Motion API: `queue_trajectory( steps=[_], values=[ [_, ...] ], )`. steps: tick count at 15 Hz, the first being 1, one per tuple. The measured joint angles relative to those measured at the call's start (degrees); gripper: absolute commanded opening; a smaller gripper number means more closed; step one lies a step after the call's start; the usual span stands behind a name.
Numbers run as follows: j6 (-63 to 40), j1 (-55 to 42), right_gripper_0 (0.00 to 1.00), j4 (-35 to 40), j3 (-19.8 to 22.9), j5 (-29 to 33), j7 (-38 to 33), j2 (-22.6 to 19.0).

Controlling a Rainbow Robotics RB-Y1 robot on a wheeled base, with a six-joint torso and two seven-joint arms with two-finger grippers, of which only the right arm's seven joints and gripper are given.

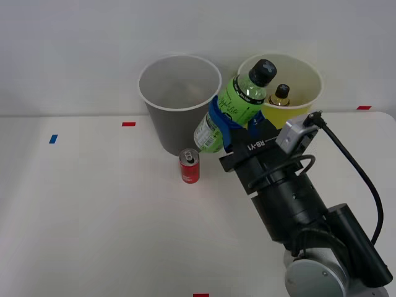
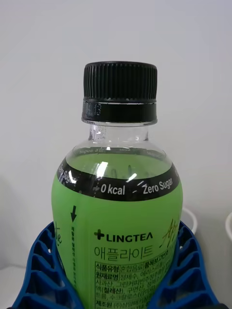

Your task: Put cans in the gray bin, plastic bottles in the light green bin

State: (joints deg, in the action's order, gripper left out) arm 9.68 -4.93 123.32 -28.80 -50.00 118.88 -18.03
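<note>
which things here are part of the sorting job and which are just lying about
Part of the job: green bottle held in the right hand; red can; gray bin; light green bin with an amber-necked bottle inside.

Just lying about: red tape marks, blue tape mark on the table.

We see only the neck and cap of the amber-necked bottle (image 1: 281, 94) above the light green bin's (image 1: 309, 102) rim; the green bottle (image 2: 116, 227) hides that bin's left rim.

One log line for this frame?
right gripper: shut on green bottle | lifted by the bins | amber bottle: in green bin | can: on table
</note>
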Motion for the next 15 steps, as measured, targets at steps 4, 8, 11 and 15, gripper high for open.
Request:
queue_trajectory(
  steps=[4,8,11,15],
  values=[
    [-7.31,5.26,0.0,-0.03,6.43,-1.57,-0.93,3.7],
    [-15.99,8.32,0.0,-0.07,13.62,-1.7,-1.15,6.81],
    [-21.35,9.72,0.0,-0.02,17.68,-1.11,-0.87,10.99],
    [-31.51,12.11,0.0,-0.01,23.33,6.31,-0.91,16.82]
  ],
)
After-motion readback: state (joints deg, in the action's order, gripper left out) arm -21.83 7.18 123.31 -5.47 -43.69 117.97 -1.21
